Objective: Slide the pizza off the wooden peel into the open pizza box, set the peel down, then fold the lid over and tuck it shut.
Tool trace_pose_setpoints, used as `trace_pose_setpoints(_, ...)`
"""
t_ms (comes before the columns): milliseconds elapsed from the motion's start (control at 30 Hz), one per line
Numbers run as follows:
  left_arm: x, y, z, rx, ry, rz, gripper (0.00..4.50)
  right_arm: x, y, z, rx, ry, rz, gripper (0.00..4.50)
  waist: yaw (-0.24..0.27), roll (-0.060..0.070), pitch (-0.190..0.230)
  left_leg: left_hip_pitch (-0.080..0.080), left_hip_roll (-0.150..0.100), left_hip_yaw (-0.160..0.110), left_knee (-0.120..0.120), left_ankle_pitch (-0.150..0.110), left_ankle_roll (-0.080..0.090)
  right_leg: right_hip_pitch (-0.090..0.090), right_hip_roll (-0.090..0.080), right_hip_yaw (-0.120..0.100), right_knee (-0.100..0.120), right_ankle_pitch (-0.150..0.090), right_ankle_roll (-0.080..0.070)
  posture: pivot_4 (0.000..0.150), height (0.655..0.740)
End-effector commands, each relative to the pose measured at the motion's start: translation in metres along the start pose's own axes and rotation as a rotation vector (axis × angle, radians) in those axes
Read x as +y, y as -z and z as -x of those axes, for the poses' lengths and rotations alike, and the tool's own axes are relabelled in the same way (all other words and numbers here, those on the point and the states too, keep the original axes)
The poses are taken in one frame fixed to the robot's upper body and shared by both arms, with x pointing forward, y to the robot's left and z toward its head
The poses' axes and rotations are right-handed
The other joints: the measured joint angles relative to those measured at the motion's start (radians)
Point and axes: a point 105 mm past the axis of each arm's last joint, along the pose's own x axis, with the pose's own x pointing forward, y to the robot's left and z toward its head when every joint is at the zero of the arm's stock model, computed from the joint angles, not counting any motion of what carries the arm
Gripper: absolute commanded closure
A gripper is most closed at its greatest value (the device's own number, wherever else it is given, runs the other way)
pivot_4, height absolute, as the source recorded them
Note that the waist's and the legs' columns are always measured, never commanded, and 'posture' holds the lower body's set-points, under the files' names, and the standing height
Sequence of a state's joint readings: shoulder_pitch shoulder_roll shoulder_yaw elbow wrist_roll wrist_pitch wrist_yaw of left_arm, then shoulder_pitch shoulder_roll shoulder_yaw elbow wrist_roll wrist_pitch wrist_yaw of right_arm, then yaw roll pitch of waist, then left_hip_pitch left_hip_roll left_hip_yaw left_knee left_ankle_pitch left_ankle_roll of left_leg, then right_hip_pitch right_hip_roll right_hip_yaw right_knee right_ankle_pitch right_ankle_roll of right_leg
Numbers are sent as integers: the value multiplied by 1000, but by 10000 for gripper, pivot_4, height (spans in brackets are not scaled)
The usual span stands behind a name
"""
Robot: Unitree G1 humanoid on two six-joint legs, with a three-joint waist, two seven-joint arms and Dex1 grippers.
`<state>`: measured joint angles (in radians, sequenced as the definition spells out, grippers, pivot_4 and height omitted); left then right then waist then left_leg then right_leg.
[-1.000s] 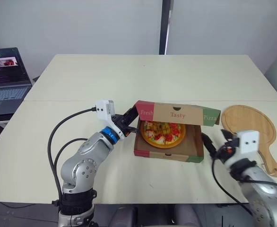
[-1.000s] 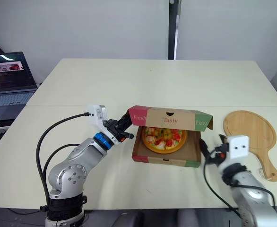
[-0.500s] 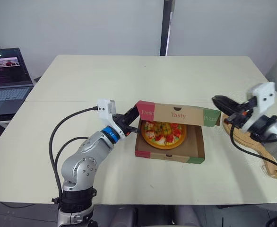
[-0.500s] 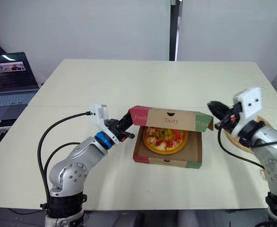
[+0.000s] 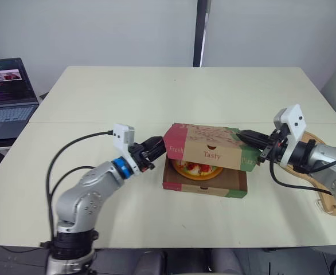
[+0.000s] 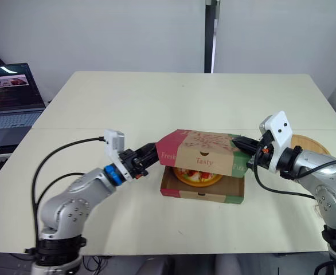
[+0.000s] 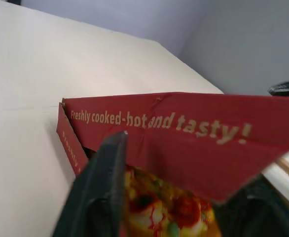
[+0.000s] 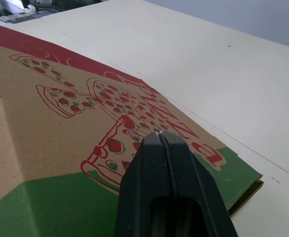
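A pale cream tabletop (image 5: 185, 91), crossed by a seam, stands before a plain grey-white wall (image 5: 99, 28) with a dark vertical strip (image 5: 201, 31); an open grey laptop (image 5: 7, 91) sits at the upper left. At centre, the brown cardboard pizza box (image 5: 205, 186) holds the topped pizza (image 5: 196, 168) under its half-lowered red-and-green printed lid (image 5: 208, 143). The left hand (image 5: 156, 146), fingers spread, is at the lid's left corner. The right hand (image 8: 158, 136), fingers pressed together, rests on the lid's top. The round wooden peel (image 6: 308, 142) lies at the right edge.

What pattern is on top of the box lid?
The lid shows red pizza-slice drawings on brown; right wrist view.
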<state>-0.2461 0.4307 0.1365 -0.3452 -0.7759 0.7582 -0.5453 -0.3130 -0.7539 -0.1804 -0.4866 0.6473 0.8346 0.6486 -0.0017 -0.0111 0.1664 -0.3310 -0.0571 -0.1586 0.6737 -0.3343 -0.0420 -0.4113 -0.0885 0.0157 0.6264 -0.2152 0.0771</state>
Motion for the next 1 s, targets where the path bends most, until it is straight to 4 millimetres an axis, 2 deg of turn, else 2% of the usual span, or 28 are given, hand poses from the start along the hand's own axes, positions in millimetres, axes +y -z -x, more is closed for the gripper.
trace_pose_setpoints(33, 6, -12, 22, 78, 97, -44, 10280, -3, -11, 2, -21, -6, 54, 45000, -1, 0, 1, 0, 0, 0, -1, 0, 0, 0, 0, 0, 0, 0, 0, 1500, 7400)
trace_pose_setpoints(133, 14, -16, 38, 185, 142, -49, 10280, -5, -11, 2, -13, -16, 59, 45000, -3, 0, 2, 1, 0, 1, -5, 0, 0, -2, 0, 0, 0, 0, 0, 1500, 7400)
trace_pose_setpoints(267, 17, -27, 48, 245, 207, -100, 10280, -7, -10, 2, -2, -28, 65, 45000, -3, 1, 2, 0, 1, 1, -9, 0, 0, -4, 0, 0, 0, 0, 0, 1500, 7400)
trace_pose_setpoints(400, 22, -48, 48, 240, 251, -123, 18772, -6, -8, 1, 16, -49, 67, 45000, -3, 0, 3, -4, 1, 1, -9, 1, -2, -9, 0, 0, 0, 0, -1, 1500, 7400)
trace_pose_setpoints(433, 23, -54, 45, 224, 257, -129, 22391, -5, -7, 1, 21, -55, 66, 45000, -2, 0, 3, -5, 1, 1, -9, 2, -3, -10, 0, 0, 0, 0, -1, 1500, 7400)
trace_pose_setpoints(500, 15, -66, 33, 199, 301, -160, 28540, -2, -4, 1, 36, -73, 65, 45000, -2, 0, 3, -6, 1, 1, -9, 2, -3, -10, 0, 0, -1, 0, -1, 1500, 7400)
trace_pose_setpoints(600, -5, -73, 16, 205, 407, -214, 38570, 2, -2, 1, 49, -94, 64, 45000, -2, 0, 3, -8, 0, 0, -9, 2, -4, -11, -1, -1, -2, 0, -1, 1500, 7400)
trace_pose_setpoints(667, -18, -67, 5, 243, 482, -278, 44860, 3, 0, 0, 54, -100, 67, 45000, -3, 0, 3, -8, 0, 0, -9, 2, -4, -11, -1, -1, -2, 0, -1, 1500, 7400)
trace_pose_setpoints(800, -38, -49, -18, 304, 618, -352, 44860, 8, 3, -2, 63, -117, 78, 45000, -3, -1, 3, -9, 0, 0, -9, 2, -4, -12, -1, -1, -3, 0, -1, 1500, 7400)
trace_pose_setpoints(1000, -43, -20, -27, 435, 724, -470, 44860, 11, 2, -3, 48, -115, 123, 45000, -8, 0, 4, -9, 0, 1, -9, 2, -4, -13, -1, 0, -3, 0, -1, 1500, 7400)
